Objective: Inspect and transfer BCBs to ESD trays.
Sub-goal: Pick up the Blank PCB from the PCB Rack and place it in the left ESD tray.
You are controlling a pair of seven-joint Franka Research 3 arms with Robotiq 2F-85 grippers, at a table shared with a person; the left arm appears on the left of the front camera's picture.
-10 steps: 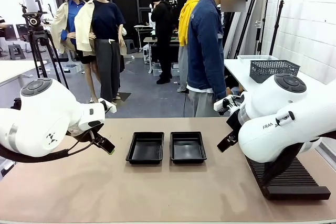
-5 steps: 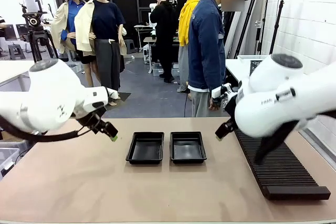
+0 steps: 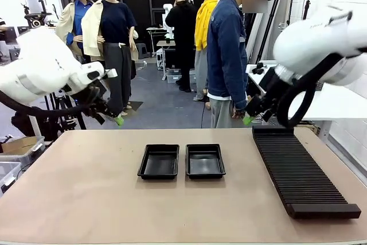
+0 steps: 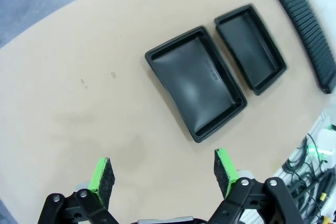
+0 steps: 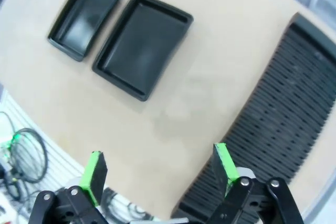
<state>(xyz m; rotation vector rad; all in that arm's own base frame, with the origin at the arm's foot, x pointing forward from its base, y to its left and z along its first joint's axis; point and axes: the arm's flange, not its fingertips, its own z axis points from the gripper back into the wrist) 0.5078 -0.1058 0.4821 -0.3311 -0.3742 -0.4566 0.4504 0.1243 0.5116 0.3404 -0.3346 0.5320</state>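
Between the green pads, the jaws of the left gripper (image 4: 163, 174) and of the right gripper (image 5: 159, 169) stand wide and empty, both raised above the desk (image 3: 86, 199). Two ESD trays (image 3: 159, 161) lie side by side at mid-desk, narrowly apart, floors showing. A slotted rack (image 3: 304, 170) lies along the robot's right. A person (image 3: 226, 55) stands at the far edge.

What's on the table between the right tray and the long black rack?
Nothing: just bare table between the right tray and the rack, seen in the front view.
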